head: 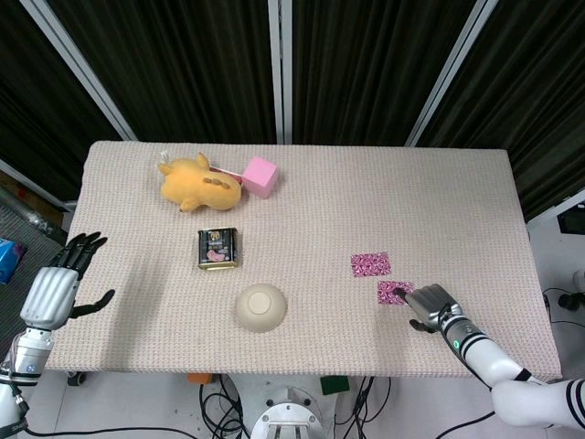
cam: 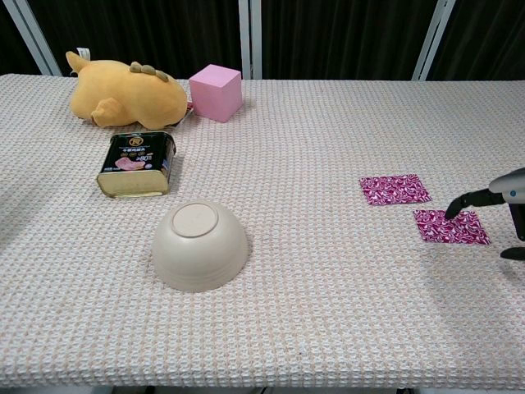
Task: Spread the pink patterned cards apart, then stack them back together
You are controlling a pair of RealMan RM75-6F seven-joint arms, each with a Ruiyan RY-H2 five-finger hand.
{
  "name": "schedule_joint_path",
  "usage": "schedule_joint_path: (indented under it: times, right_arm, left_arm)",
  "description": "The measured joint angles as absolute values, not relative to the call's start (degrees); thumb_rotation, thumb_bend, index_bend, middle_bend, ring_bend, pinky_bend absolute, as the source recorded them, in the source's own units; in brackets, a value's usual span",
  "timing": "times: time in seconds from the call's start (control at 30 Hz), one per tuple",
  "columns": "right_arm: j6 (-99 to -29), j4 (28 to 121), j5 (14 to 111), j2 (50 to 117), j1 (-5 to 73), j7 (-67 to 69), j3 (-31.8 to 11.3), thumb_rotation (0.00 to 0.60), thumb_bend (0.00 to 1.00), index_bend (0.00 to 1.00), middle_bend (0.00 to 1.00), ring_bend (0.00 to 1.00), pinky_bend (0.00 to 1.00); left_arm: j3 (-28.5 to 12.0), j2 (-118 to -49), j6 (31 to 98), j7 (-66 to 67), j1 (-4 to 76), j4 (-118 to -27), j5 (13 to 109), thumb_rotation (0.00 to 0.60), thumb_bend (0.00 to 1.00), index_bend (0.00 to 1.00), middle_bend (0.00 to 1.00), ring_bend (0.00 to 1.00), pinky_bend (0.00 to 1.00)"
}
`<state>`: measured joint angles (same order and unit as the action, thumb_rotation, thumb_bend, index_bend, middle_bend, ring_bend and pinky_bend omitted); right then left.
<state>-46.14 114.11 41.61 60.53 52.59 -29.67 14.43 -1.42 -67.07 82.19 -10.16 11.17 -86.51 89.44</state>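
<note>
The woven table (cam: pixel 328 312) bears plush (cam: pixel 127 97), cube (cam: pixel 215 92), tin (cam: pixel 137 164), bowl (cam: pixel 199 245), two cards (cam: pixel 394 189).
</note>
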Motion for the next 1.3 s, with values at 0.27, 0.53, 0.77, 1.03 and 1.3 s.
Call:
schedule_joint_path:
  times: [0.27,0.53,0.77,1.03,1.3]
  right_arm:
    - [-47.2,110.2,44.5,62.0,51.3,-26.9,10.6,0.6,1.0,0.0,1.0,0.92,0.91]
    - [-39.9,104.1,38.4,66.2,55.5,-26.5,8.3,0.6,1.0,0.0,1.0,0.92,0.91]
    - [-36.4,102.0,34.2,67.6,59.2,-26.7,8.2,0.6,1.0,0.0,1.0,0.92,0.91]
    - [-32.8,99.1,31.4,69.4,62.2,-25.6,9.2,0.59,1.0,0.0,1.0,0.92,0.91]
    - [-32.8,98.3,29.2,69.7,64.0,-24.9,11.6,0.59,1.0,0.0,1.0,0.92,0.91]
  left_arm:
    - [-1.5,-66.9,81.8,-10.5,11.3,-86.3,89.1,0.543,0.23,0.09,0.05,0.03,0.2]
    - [-1.5,-66.9,81.5,-10.9,11.3,-85.9,88.8,0.545,0.23,0.09,0.05,0.03,0.2]
    - [-1.5,-67.2,81.3,-11.4,11.2,-85.3,88.5,0.542,0.23,0.09,0.05,0.03,0.2]
    - [-1.6,-67.7,80.5,-11.5,11.4,-84.5,87.9,0.543,0.23,0.09,0.05,0.03,0.2]
    - [-1.6,-67.5,80.6,-11.6,11.4,-84.4,87.9,0.541,0.23,0.09,0.05,0.03,0.2]
